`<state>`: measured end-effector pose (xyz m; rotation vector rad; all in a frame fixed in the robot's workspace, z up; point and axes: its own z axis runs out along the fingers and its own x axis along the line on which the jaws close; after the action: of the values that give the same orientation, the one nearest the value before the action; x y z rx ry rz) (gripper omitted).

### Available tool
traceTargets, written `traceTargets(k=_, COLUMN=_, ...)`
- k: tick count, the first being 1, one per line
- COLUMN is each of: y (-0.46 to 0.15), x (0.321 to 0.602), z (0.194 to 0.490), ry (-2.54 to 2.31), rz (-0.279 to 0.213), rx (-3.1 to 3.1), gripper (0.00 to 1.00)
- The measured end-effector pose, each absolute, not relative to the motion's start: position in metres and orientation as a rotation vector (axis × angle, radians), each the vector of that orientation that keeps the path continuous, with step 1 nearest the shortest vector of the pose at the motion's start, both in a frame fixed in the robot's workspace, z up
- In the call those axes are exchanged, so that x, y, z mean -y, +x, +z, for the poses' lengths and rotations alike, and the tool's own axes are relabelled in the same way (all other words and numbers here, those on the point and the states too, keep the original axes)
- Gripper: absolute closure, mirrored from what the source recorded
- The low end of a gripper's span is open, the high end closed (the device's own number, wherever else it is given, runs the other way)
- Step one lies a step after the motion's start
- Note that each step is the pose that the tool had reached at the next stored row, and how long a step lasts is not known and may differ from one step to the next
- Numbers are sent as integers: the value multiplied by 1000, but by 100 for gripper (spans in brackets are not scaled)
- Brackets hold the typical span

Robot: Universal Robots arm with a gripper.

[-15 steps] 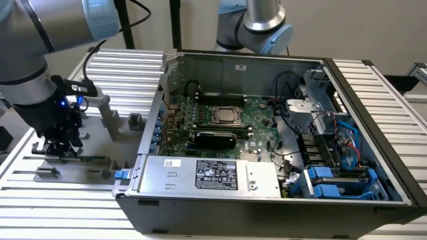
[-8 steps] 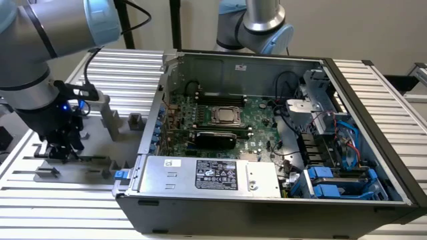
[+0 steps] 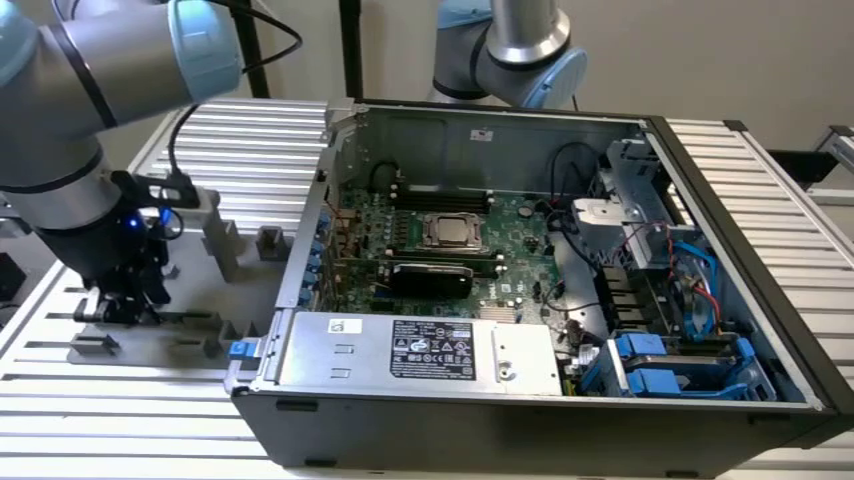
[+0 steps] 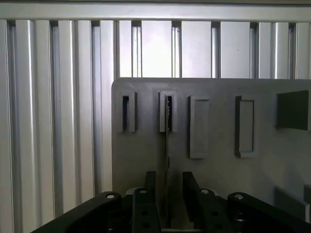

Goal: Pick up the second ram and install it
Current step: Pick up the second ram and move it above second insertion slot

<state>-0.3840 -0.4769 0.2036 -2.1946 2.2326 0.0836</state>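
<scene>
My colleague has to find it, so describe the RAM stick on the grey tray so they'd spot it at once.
To the exterior view's left of the open computer case lies a grey fixture tray, under the arm's gripper. The RAM stick stands on edge there, between the open fingers. Unlike the chunky grey blocks around it, it is one thin dark strip.

Overall light: soft, even and fairly bright across the tabletop (image 3: pixel 761 200), with no hard-edged shadows.
Glare: the aluminium slats shine pale, nearly white in the wrist view.
Computer case (image 3: pixel 534 130): the back wall is well lit and the floor around the boards is dimmer.
Fixture tray (image 4: pixel 218 126): flat grey, its slots dark, with faint shade beside the blocks.
Claw (image 4: pixel 167 182): almost black against the lit tray.
Blue lamp (image 3: pixel 144 220): a small glow on the arm's wrist.
</scene>
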Motion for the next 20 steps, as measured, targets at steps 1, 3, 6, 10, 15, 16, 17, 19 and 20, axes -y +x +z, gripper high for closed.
traceTargets(k=1, y=-384, x=477, z=202, ry=-2197, rz=85, rx=-2229, gripper=0)
traceTargets(k=3, y=-384, x=477, z=200, ry=-2203, rz=87, rx=-2221, gripper=0)
traceTargets(k=6, y=-384, x=477, z=199, ry=-2217, rz=89, rx=-2206, gripper=0)
traceTargets(k=10, y=-384, x=477, z=197, ry=-2226, rz=92, rx=-2194, gripper=0)
traceTargets(k=15, y=-384, x=477, z=197, ry=-2226, rz=94, rx=-2192, gripper=0)
traceTargets(k=16, y=-384, x=477, z=197, ry=-2226, rz=94, rx=-2192, gripper=0)
traceTargets(k=17, y=-384, x=477, z=197, ry=-2226, rz=94, rx=-2192, gripper=0)
traceTargets(k=19, y=-384, x=477, z=197, ry=-2226, rz=94, rx=-2192, gripper=0)
traceTargets(k=20, y=-384, x=477, z=197, ry=-2226, rz=94, rx=-2192, gripper=0)
